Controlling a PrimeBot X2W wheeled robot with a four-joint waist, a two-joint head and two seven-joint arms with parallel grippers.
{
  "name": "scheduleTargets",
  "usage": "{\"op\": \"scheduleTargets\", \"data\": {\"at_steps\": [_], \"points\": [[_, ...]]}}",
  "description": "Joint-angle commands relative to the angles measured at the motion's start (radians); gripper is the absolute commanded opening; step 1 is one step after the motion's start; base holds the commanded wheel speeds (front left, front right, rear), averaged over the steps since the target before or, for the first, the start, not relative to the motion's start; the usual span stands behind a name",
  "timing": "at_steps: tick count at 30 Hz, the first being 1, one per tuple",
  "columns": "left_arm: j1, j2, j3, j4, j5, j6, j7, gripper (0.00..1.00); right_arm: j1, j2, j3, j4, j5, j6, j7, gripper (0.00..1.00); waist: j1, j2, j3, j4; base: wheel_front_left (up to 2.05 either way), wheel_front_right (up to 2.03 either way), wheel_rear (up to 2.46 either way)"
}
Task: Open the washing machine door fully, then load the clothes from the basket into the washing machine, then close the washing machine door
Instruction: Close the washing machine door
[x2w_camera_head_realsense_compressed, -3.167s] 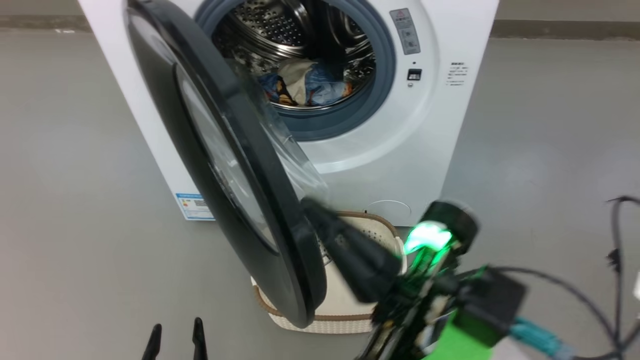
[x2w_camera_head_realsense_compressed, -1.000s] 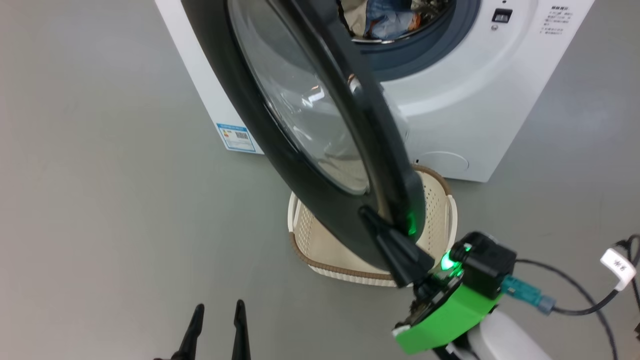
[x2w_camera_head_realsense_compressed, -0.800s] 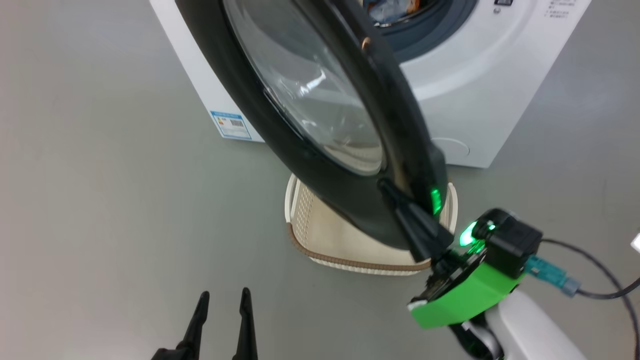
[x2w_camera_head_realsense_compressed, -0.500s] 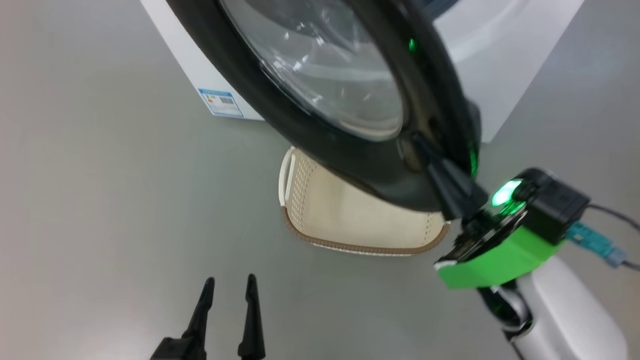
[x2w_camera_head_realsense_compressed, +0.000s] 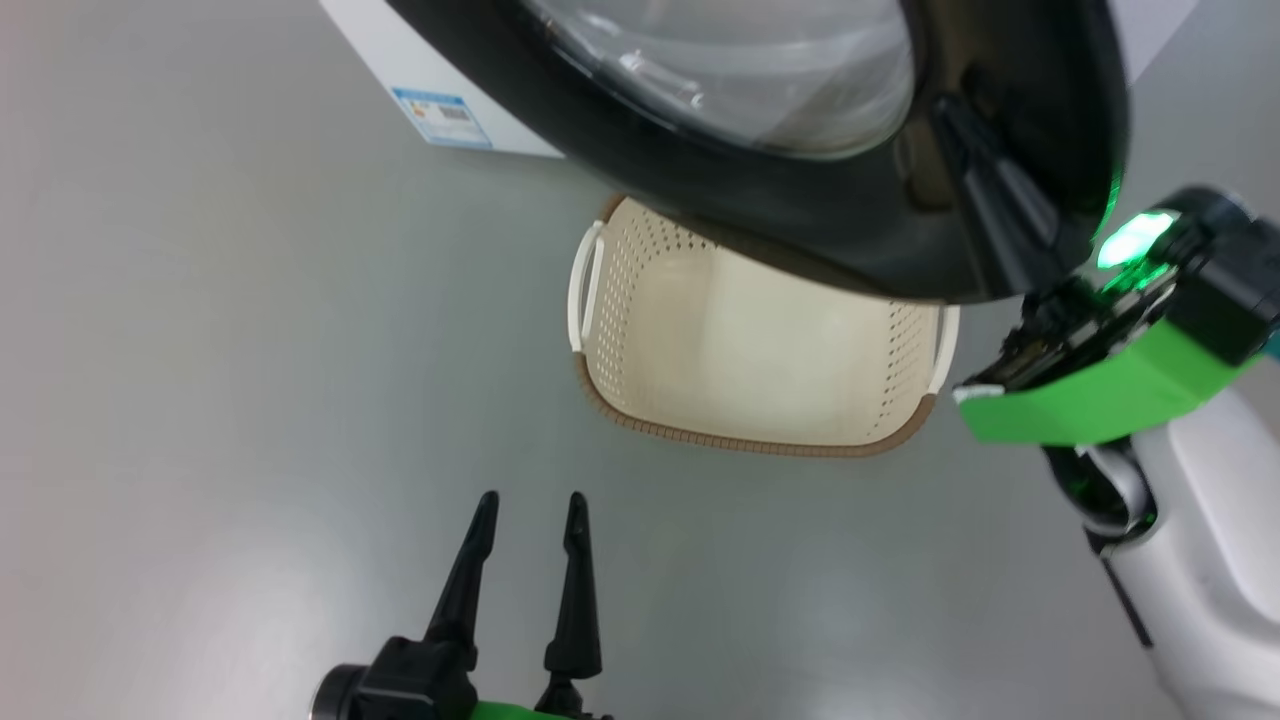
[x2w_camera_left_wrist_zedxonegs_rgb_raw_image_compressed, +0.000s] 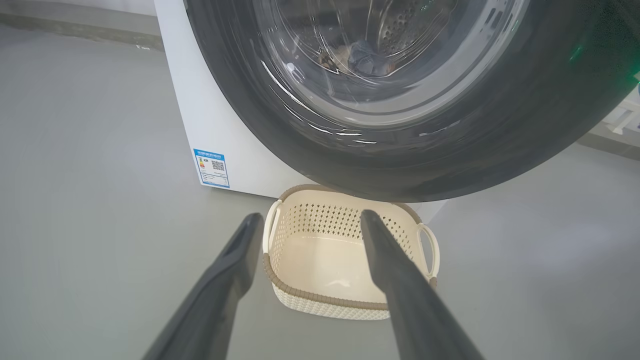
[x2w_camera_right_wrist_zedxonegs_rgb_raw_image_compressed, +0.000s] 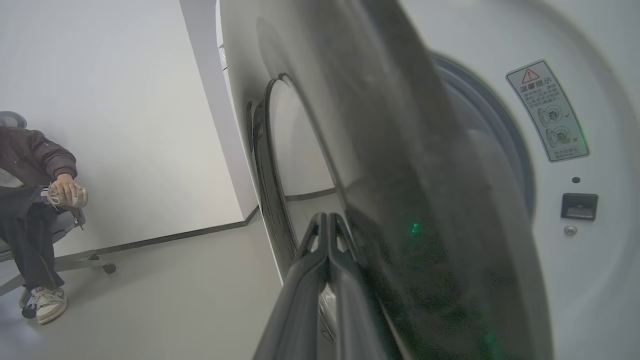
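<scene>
Gleaming black washing machine door (x2w_camera_head_realsense_compressed: 750, 215), clear bulging glass (x2w_camera_head_realsense_compressed: 720, 60) | left gripper (x2w_camera_head_realsense_compressed: 531, 500) spread | right gripper (x2w_camera_right_wrist_zedxonegs_rgb_raw_image_compressed: 327, 217) pinched together

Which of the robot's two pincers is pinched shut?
The right pincer, long dark fingers pressed together against the glossy black round door. The left pincer stands wide open.

- Large round washing machine door (x2w_camera_head_realsense_compressed: 700, 190): glossy black rim, clear glass centre.
- Boxy washing machine (x2w_camera_left_wrist_zedxonegs_rgb_raw_image_compressed: 200, 100): plain white.
- Energy label (x2w_camera_left_wrist_zedxonegs_rgb_raw_image_compressed: 211, 167): blue border, white field, small coloured marks.
- Small rectangular plastic basket (x2w_camera_head_realsense_compressed: 640, 300): cream, rows of small perforations, brown woven-look rim, white handles.
- Clothes (x2w_camera_left_wrist_zedxonegs_rgb_raw_image_compressed: 365, 52) behind the glass: dull blue.
- Smooth floor (x2w_camera_head_realsense_compressed: 250, 350): uniform grey.
- Left gripper (x2w_camera_head_realsense_compressed: 531, 500) and right gripper (x2w_camera_right_wrist_zedxonegs_rgb_raw_image_compressed: 327, 217): black fingers.
- Right wrist cover (x2w_camera_head_realsense_compressed: 1100, 400): bright green.
</scene>
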Motion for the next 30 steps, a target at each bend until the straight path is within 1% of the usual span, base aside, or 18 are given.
{"op": "scheduleTargets", "data": {"at_steps": [1, 7, 12, 17, 24, 30], "points": [[-0.020, 0.002, 0.016, -0.036, 0.009, 0.011, -0.006, 1.00, -0.021, -0.001, 0.005, -0.023, 0.003, 0.001, -0.005, 0.00, 0.0000, 0.0000, 0.035, 0.018, 0.00, 0.00, 0.00], [-0.030, 0.002, -0.013, -0.051, 0.023, 0.044, -0.006, 1.00, -0.102, -0.033, -0.013, -0.030, 0.006, 0.001, -0.005, 0.00, 0.0000, 0.0000, 0.082, 0.011, 0.00, 0.00, 0.00], [-0.037, 0.002, -0.025, -0.050, 0.029, 0.055, -0.006, 1.00, -0.148, -0.062, -0.006, -0.026, 0.008, 0.001, -0.005, 0.00, 0.0000, 0.0000, 0.100, -0.002, 0.00, 0.00, 0.00], [-0.036, 0.002, -0.025, -0.043, 0.027, 0.064, -0.006, 1.00, -0.176, -0.071, 0.010, -0.019, 0.012, 0.001, -0.005, 0.00, 0.0000, 0.0000, 0.105, -0.022, 0.00, 0.00, 0.00], [-0.027, 0.002, -0.013, -0.029, 0.026, 0.062, -0.006, 1.00, -0.198, -0.074, 0.012, -0.005, 0.012, 0.001, -0.005, 0.00, 0.0000, 0.0000, 0.095, -0.052, 0.00, 0.00, 0.00], [-0.018, 0.002, 0.004, -0.028, 0.029, 0.054, -0.006, 1.00, -0.208, -0.074, 0.023, 0.016, 0.006, 0.001, -0.005, 0.00, 0.0000, 0.0000, 0.079, -0.059, 0.00, 0.00, 0.00]]}}
